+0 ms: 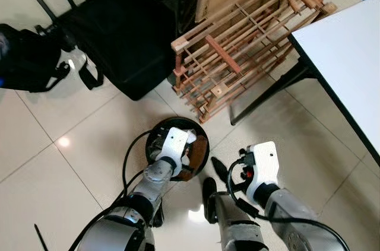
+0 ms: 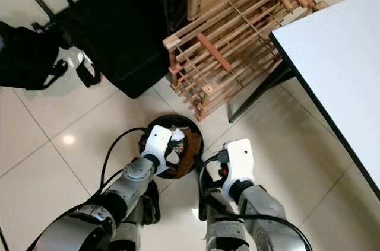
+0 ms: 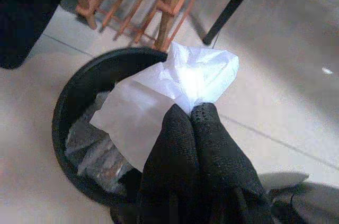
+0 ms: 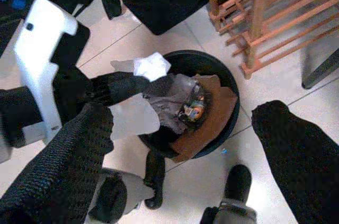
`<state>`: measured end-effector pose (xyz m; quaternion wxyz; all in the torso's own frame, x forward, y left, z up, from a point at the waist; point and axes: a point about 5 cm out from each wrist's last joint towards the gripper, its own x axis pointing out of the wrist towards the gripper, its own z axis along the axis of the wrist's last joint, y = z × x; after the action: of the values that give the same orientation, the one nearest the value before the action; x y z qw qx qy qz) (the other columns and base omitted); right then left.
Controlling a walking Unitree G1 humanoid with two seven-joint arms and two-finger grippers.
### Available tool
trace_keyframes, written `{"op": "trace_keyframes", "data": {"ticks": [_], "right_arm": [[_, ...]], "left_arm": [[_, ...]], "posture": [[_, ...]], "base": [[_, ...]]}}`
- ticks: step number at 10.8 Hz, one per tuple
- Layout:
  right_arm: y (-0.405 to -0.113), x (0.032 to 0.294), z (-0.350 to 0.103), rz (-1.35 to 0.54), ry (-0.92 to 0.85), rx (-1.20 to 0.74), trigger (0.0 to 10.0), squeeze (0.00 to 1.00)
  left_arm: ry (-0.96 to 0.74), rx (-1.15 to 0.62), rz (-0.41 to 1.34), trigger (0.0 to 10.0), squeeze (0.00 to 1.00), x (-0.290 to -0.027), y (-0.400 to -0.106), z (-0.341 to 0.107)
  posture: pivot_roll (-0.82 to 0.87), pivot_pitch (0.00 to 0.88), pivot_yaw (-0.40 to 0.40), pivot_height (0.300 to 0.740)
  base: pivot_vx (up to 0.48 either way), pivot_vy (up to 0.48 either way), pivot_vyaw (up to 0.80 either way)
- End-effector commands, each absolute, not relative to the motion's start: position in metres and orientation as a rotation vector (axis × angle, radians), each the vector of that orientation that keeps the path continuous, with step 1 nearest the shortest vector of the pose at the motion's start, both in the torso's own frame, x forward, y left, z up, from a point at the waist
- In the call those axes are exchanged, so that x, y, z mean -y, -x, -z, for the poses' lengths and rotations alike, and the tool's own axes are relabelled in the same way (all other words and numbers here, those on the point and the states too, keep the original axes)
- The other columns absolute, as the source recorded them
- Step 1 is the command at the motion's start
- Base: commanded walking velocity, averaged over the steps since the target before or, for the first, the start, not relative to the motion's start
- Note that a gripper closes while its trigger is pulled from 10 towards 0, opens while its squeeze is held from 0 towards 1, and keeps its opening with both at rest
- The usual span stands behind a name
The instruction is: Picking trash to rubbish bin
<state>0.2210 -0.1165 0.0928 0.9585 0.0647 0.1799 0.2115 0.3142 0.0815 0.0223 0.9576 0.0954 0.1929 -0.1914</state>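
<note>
Two fingertips of my left gripper [image 3: 193,115] pinch a crumpled white tissue [image 3: 175,83] over the near rim of the black rubbish bin [image 4: 220,73], already holding brown paper and wrappers. Next I should spread them to drop it. My right gripper [image 4: 180,144] hovers spread beside.

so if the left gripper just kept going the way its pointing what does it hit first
Most likely the trash inside the black bin: the left gripper, shut on a white paper, points down over its rim. Depth is unclear.
</note>
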Motion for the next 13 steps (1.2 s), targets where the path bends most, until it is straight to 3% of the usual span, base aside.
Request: {"op": "trace_keyframes", "data": {"ticks": [1, 4, 6, 13], "right_arm": [[-0.213, 0.115, -0.088, -0.435, -0.15, -0.405, 10.0, 0.0], [-0.213, 0.114, -0.09, -0.418, -0.152, -0.402, 10.0, 0.0], [-0.236, 0.118, -0.093, -0.327, -0.138, -0.358, 10.0, 0.0], [-0.243, 0.095, -0.066, -0.345, -0.167, -0.427, 10.0, 0.0]], "left_arm": [[-0.204, -0.48, 0.39, 10.0, 0.0, -0.085, -0.296, -0.001], [-0.29, -0.489, 0.374, 10.0, 0.0, -0.091, -0.293, 0.004], [-0.296, -0.474, 0.348, 10.0, 0.0, -0.092, -0.298, -0.001], [-0.281, -0.453, 0.354, 10.0, 0.0, -0.089, -0.3, -0.004]], "posture": [[-0.16, 0.504, -0.047, 0.74], [-0.16, 0.516, -0.049, 0.74], [-0.16, 0.515, -0.046, 0.74], [-0.14, 0.529, -0.035, 0.74]], "base": [[0.0, 0.0, 0.0], [0.0, 0.0, 0.0], [0.0, 0.0, 0.0], [0.0, 0.0, 0.0]]}}
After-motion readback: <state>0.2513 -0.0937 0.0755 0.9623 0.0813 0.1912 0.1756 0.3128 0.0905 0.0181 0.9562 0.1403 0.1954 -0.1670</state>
